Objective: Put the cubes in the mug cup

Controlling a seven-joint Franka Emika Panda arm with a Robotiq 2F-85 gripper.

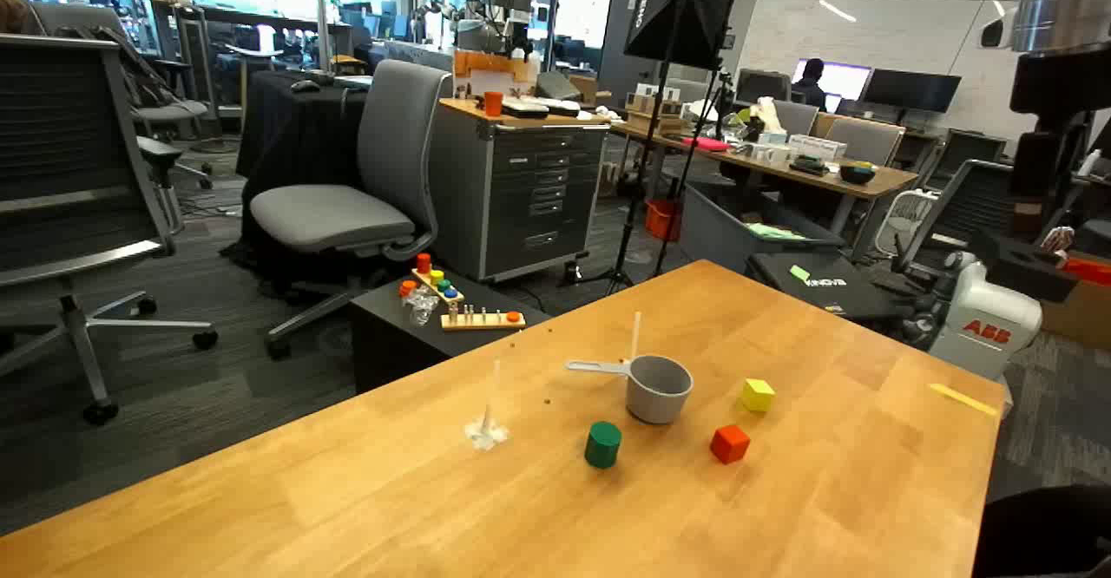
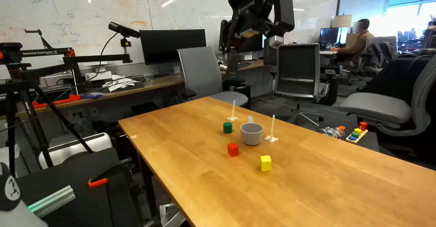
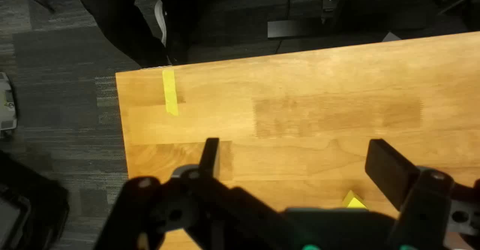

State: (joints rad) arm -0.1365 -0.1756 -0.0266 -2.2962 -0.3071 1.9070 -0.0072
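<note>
A grey mug cup [image 1: 660, 400] with a long flat handle stands upright on the wooden table; part of its dark inside shows, no cube in it. Around it lie a red cube [image 1: 730, 444], a yellow cube [image 1: 758, 396] and a green block [image 1: 602, 444], which looks cylindrical. The same mug cup [image 2: 251, 135] and all three blocks also appear in an exterior view. High above the table my gripper [image 2: 252, 59] hangs with its jaws wide apart. From the wrist, the gripper [image 3: 294, 145] is open and holds nothing; the yellow cube [image 3: 354, 202] peeks out, partly hidden behind the gripper body.
Two thin pale sticks rise from the table close to the mug cup, a near stick [image 2: 273, 128] and a far stick [image 2: 233, 110]. Yellow tape [image 3: 170, 92] marks a table corner. Beyond the edge, a low black box [image 1: 408, 344] carries wooden peg toys.
</note>
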